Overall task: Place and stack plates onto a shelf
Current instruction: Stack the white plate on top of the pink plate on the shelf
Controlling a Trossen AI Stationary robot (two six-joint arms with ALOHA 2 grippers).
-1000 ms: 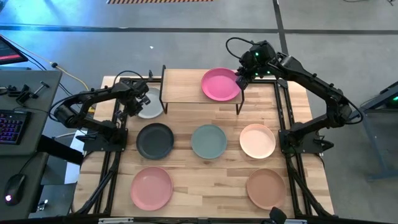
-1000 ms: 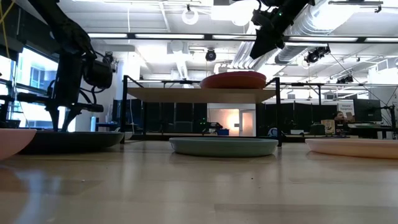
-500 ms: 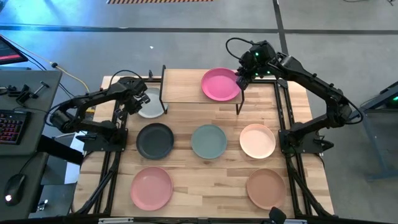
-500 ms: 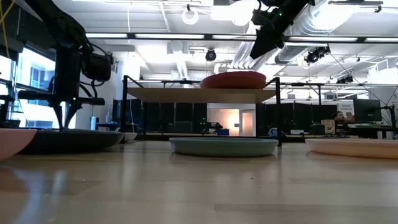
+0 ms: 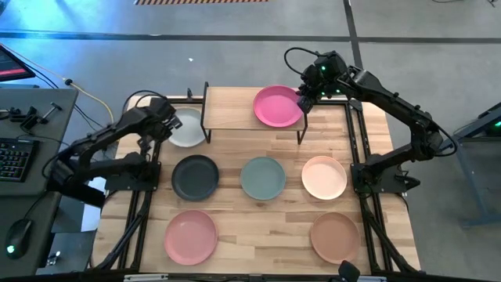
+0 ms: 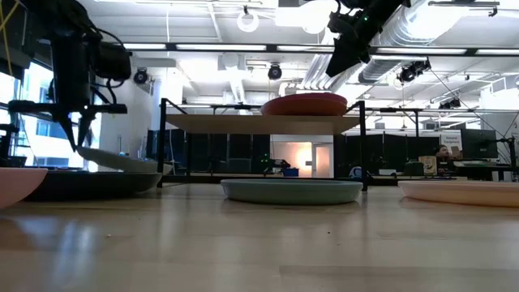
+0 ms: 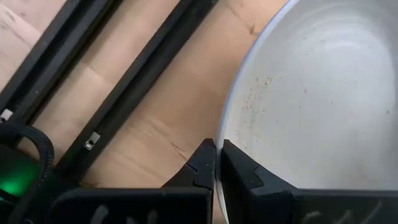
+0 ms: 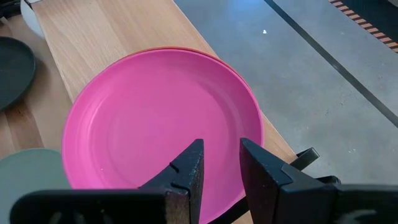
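Your left gripper (image 7: 216,163) jaws pinch the white-grey plate (image 5: 186,128) rim, lifting it tilted at the counter's (image 5: 274,219) ten o'clock; right gripper (image 8: 217,163) jaws hover part-open, empty, above the magenta plate (image 5: 277,106).

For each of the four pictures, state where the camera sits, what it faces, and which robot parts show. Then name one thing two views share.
High: overhead, facing down; both arms, shelf.
Low: tabletop height, facing across; both arms seen from below.
Left wrist: on left gripper, shut on white-grey plate.
Right wrist: above magenta plate; right gripper open.
Shared: magenta plate, high and right wrist.
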